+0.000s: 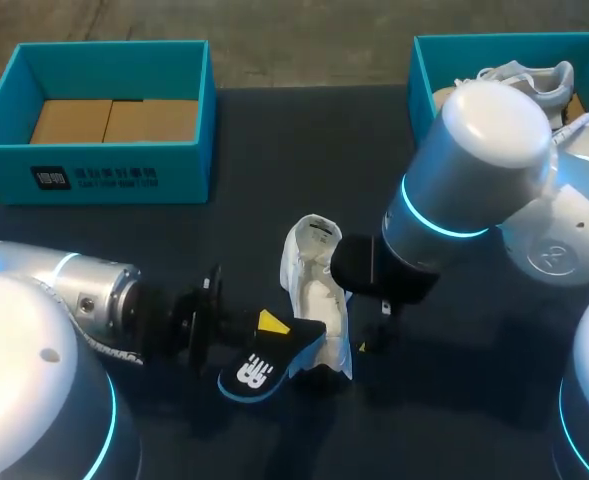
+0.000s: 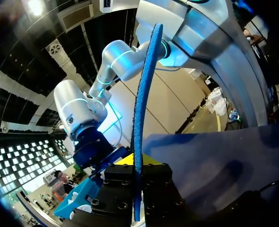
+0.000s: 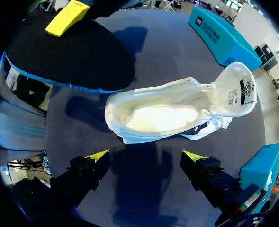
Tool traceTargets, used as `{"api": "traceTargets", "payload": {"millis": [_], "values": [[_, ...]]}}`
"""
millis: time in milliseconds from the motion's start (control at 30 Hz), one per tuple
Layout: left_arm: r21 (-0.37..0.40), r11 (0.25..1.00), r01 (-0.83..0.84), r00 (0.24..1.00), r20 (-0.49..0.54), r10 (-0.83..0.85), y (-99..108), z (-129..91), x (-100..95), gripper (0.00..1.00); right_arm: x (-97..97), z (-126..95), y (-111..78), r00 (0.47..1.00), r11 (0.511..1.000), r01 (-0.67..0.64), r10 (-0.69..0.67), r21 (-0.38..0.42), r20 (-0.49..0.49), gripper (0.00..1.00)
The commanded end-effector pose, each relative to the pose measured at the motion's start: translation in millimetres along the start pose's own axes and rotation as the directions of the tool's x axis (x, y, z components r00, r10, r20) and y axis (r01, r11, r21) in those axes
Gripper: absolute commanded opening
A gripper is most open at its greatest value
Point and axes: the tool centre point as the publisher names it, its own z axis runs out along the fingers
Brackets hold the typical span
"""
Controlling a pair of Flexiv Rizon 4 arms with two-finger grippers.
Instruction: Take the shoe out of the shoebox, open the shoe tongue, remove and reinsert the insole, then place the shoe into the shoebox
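The thin insole [image 2: 146, 94] is floppy — the left end effector [image 2: 138, 174] clamps one side edge. The right end effector [image 3: 146, 158], fingers apart, should steady the soft shoe [image 3: 163, 116].

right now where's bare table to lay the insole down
Bare table between the left shoebox and right shoebox, running down to the shoe. Crowded around the shoe, where the left gripper holding the insole and the open right gripper meet.

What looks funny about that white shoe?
The white shoe lies on the table with its tongue flipped right back, and its black insole is outside it, pinched in the left jaws.
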Motion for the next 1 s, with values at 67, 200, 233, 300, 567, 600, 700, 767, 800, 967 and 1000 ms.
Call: {"api": "traceTargets", "payload": {"millis": [67,200,233,300,567,600,700,767,800,967,1000], "values": [[-0.004,1.000,0.000,1.000,0.001,0.000,-2.0,-0.5,0.5,0.00,1.3,0.4,-0.2,1.000,1.000,0.000,0.000,0.001,0.002,1.00],[-0.004,1.000,0.000,1.000,0.001,0.000,-2.0,-0.5,0.5,0.00,1.3,0.4,-0.2,1.000,1.000,0.000,0.000,0.001,0.002,1.00],[-0.004,1.000,0.000,1.000,0.001,0.000,-2.0,-0.5,0.5,0.00,1.3,0.4,-0.2,1.000,1.000,0.000,0.000,0.001,0.002,1.00],[-0.004,1.000,0.000,1.000,0.001,0.000,-2.0,-0.5,0.5,0.00,1.3,0.4,-0.2,1.000,1.000,0.000,0.000,0.001,0.002,1.00],[0.062,0.997,0.037,0.999,0.012,-0.038,4.8,-1.0,-2.7,0.00,1.3,0.4,-0.2,1.000,1.000,0.000,0.000,0.001,0.002,1.00],[0.063,0.997,0.044,0.999,0.013,-0.044,7.6,0.2,-4.7,0.00,1.3,0.4,-0.2,1.000,1.000,0.000,0.000,0.001,0.002,1.00],[0.065,0.997,0.050,0.999,0.019,-0.052,13.2,3.5,-7.7,0.00,1.3,0.4,-0.2,1.000,1.000,0.000,0.000,0.001,0.002,1.00],[0.065,0.996,0.055,0.998,0.018,-0.056,16.3,5.6,-8.2,0.00,1.3,0.4,-0.2,1.000,1.000,0.000,0.000,0.001,0.002,1.00],[0.066,0.996,0.056,0.998,0.017,-0.058,17.9,6.8,-8.3,0.00,1.3,0.4,-0.2,1.000,1.000,0.000,0.000,0.001,0.002,1.00],[0.059,0.996,0.065,0.998,0.018,-0.067,25.8,11.6,-9.9,0.00,1.3,0.4,-0.2,1.000,1.000,0.000,0.000,0.001,0.002,1.00],[0.058,0.996,0.071,0.997,0.018,-0.072,27.2,12.2,-9.7,0.00,1.3,0.4,-0.2,1.000,1.000,0.000,0.000,0.001,0.002,1.00]]}}
